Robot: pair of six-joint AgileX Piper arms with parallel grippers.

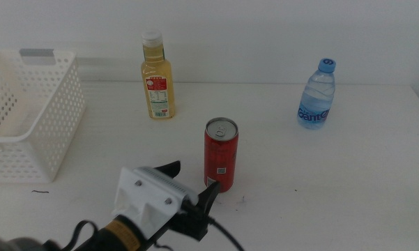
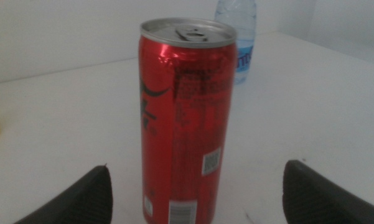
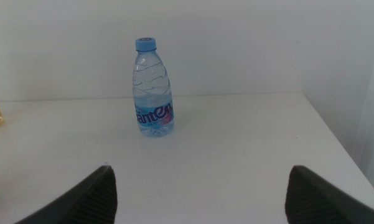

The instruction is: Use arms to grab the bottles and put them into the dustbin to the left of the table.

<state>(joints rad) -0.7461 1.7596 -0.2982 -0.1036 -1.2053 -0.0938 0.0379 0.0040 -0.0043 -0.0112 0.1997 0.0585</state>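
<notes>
**Op:** Logging largest first. White table (image 1: pixel 348 181). White perforated dustbin (image 1: pixel 52 132) at the left edge, nothing visible inside from my angle. Yellow-liquid bottle (image 1: pixel 157 77) stands at the far side, just right of the dustbin. Water bottle (image 1: pixel 316 94) stands far right, well apart from the rest. Red can (image 1: pixel 221 155) stands upright mid-table, nearer me.

**Obs:** Grippers?

**Op:** Left gripper (image 1: pixel 189 188) is low on the near side, jaws spread wide, the can between them in the left wrist view (image 2: pixel 185 118) but not touched. Right gripper (image 3: pixel 199 193) is also spread, holding nothing, aimed at the water bottle (image 3: pixel 153 87) from well back; it doesn't show in the middle view.

**Obs:** Handling of the can?

**Op:** My judgement: tab looks unopened, so probably full, moderately heavy and stiff. Glossy wall, likely slippery. Tall and slim, so a nudge from one jaw could tip it. I'd close on the mid-body, square on both sides, firm enough not to slide.

**Obs:** The bottles?

**Op:** Thin plastic; I'd expect some give. Take them at the body, below the shoulder.
</notes>
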